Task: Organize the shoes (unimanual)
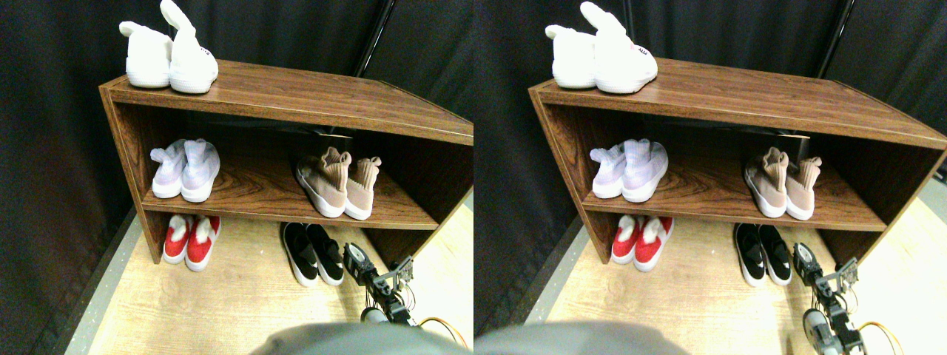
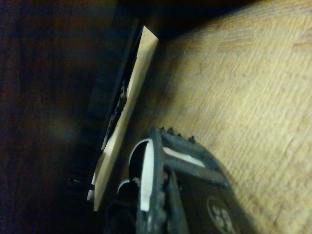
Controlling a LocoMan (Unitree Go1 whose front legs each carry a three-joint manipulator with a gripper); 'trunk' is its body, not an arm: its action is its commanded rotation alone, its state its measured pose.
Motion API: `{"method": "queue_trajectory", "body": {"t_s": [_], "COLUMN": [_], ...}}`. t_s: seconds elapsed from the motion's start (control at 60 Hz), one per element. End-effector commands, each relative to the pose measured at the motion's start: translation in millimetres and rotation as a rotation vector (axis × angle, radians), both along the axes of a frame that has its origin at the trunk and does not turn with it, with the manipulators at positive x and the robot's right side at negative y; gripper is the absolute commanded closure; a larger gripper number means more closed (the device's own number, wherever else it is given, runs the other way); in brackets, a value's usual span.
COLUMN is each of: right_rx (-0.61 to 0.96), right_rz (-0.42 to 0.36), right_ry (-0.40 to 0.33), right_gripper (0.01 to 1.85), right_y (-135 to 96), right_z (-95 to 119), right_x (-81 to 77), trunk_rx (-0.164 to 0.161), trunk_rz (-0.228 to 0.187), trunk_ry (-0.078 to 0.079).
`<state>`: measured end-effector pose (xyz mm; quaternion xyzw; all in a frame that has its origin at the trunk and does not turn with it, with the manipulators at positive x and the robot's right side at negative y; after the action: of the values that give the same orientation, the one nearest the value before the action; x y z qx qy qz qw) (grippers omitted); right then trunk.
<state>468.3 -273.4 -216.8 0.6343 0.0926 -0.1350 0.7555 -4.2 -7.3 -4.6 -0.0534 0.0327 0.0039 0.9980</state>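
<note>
Black slip-ons (image 1: pixel 313 254) beside end effector (image 1: pixel 358 264)

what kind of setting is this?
Probably a staged test area rather than a home: a wooden shoe rack stands on a wood-look floor before dark curtains. Pairs sit in rows, tan sneakers on the shelf, black slip-ons below.

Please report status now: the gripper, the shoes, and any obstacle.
Right gripper low over floor, beside black slip-ons, holding nothing seen. Tan sneakers paired on middle shelf. Nothing in the way.
</note>
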Motion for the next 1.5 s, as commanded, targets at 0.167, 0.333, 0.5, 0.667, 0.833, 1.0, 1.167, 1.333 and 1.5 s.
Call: {"method": "queue_trajectory", "body": {"t_s": [0.167, 0.333, 0.5, 0.667, 0.833, 1.0, 1.167, 1.333, 1.5], "right_rx": [0.013, 0.039, 0.035, 0.027, -0.005, -0.013, -0.042, -0.079, -0.071], "right_rz": [0.008, -0.039, -0.048, -0.024, -0.036, -0.045, -0.032, 0.042, 0.12], "right_ry": [-0.018, 0.018, 0.029, 0.027, 0.023, -0.018, -0.061, -0.159, -0.206], "right_gripper": [1.8, 1.8, 1.8, 1.8, 1.8, 1.8, 1.8, 1.8, 1.8], "right_y": [16.4, 13.2, 15.4, 21.3, 12.9, 1.6, -2.7, 0.9, 4.3], "right_z": [6.3, -7.8, -8.1, -8.0, -8.3, 2.4, 22.1, 49.2, 64.0], "right_x": [3.1, 14.4, 14.1, 11.2, 10.3, 9.2, 3.3, -14.1, -34.0], "trunk_rx": [-0.037, -0.042, -0.043, -0.043, -0.039, -0.031, -0.023, -0.017, -0.01], "trunk_rz": [0.011, 0.014, 0.012, 0.014, 0.006, -0.008, -0.023, -0.034, -0.035], "trunk_ry": [0.013, 0.012, 0.017, 0.019, 0.016, 0.009, 0.003, -0.012, -0.02]}}
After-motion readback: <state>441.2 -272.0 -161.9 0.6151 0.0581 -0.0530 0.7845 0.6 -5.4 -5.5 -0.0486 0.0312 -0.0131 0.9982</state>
